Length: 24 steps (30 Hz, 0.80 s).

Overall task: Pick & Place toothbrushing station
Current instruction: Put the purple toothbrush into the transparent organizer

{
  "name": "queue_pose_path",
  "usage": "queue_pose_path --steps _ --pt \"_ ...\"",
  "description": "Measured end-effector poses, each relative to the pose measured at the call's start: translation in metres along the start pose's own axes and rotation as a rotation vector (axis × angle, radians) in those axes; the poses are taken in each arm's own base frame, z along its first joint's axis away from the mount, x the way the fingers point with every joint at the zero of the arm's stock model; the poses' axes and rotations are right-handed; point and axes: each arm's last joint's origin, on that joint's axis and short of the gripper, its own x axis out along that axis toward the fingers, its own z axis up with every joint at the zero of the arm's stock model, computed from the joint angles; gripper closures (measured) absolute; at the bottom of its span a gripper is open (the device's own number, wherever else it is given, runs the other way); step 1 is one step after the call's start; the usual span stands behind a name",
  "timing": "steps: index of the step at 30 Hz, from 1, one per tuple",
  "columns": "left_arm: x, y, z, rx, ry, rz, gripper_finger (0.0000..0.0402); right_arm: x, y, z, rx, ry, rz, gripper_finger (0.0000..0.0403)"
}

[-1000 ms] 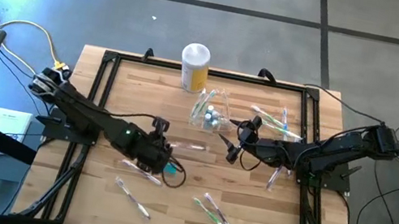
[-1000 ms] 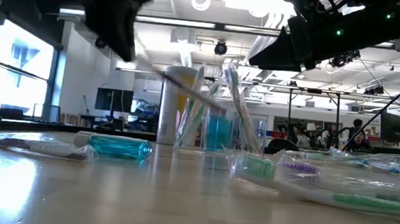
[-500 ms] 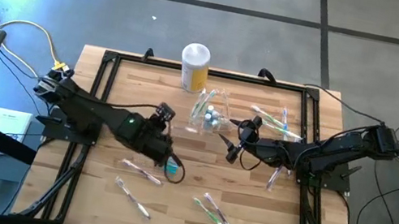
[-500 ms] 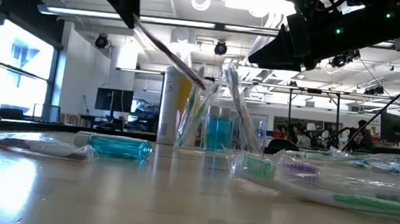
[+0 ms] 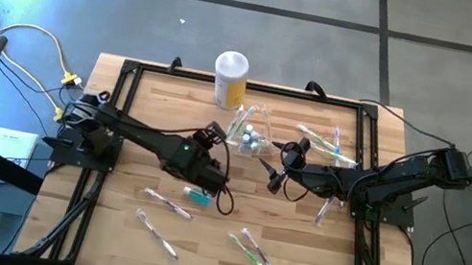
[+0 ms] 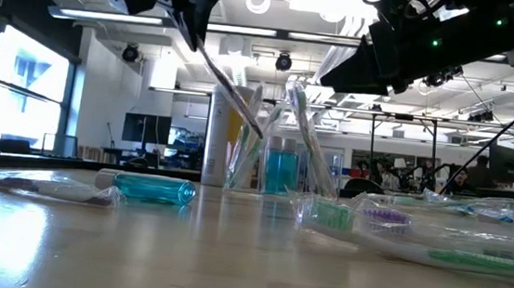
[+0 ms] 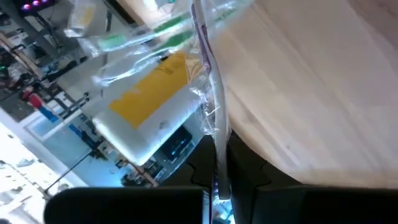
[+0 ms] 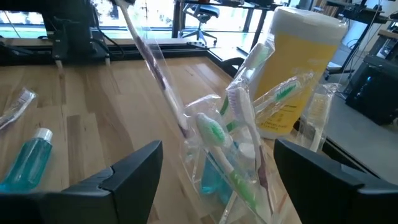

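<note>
mostly the left gripper [image 5: 215, 141] is hard to read from above, but its fingers pinch a wrapped toothbrush [image 6: 229, 87], tip slanting down at the toothbrushing station [image 5: 252, 131]. that clear holder stands near the yellow canister [image 5: 230, 79], just ahead of the right gripper's [image 5: 279, 165] wide-spread fingers [image 8: 134, 168], untouched.

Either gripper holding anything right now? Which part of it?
The left gripper is shut on one end of a wrapped toothbrush, whose other end points down into the toothbrushing station. The right gripper is open and holds nothing.
</note>
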Motion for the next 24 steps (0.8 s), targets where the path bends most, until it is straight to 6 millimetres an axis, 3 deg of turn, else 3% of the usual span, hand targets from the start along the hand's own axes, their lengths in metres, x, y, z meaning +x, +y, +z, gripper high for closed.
queue_pose_path --steps 5,10,24 --pt "-0.011 0.01 -0.007 0.011 0.018 0.041 0.0389 0.0 0.0 -0.001 -0.005 0.008 -0.001 0.0104" --pt "-0.009 0.016 -0.009 0.083 0.02 0.036 0.0389 0.0 0.0 -0.001 -0.004 0.008 -0.001 0.0104" --pt "0.022 0.033 -0.015 0.258 0.074 -0.019 0.0389 0.002 -0.002 0.0 -0.001 0.005 -0.012 0.0104"
